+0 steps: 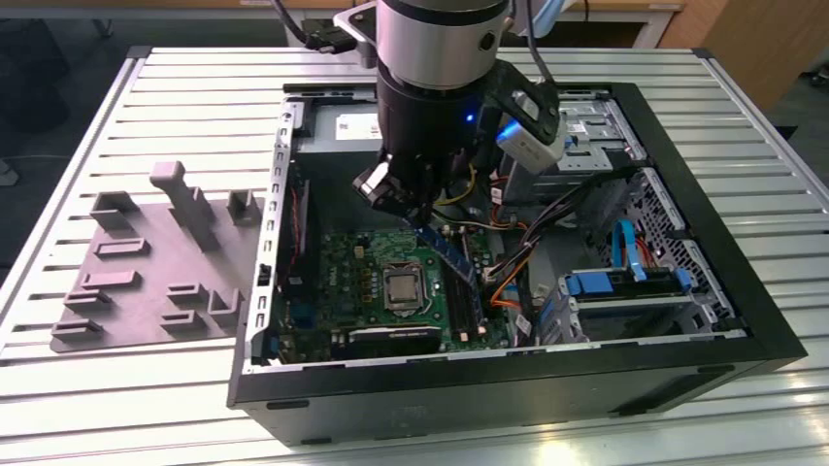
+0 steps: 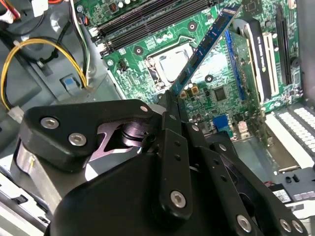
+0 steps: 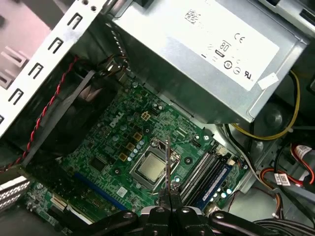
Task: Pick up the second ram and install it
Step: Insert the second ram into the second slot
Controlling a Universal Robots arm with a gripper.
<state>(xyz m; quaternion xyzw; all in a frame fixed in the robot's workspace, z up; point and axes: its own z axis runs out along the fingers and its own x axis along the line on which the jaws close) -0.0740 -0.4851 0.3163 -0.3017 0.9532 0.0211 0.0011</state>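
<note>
Blue-green second ram [image 2: 206,47] pinched firmly in the hand [image 2: 173,98]. Hangs slanted above the motherboard [image 3: 108,142] (clear of it, seemingly), near its long black slots [image 2: 142,17]. Picked up, by the look; not yet seated in any slot.

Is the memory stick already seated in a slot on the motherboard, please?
No, in the second wrist view the fingers hold the memory stick tilted in the air above the motherboard.
</note>
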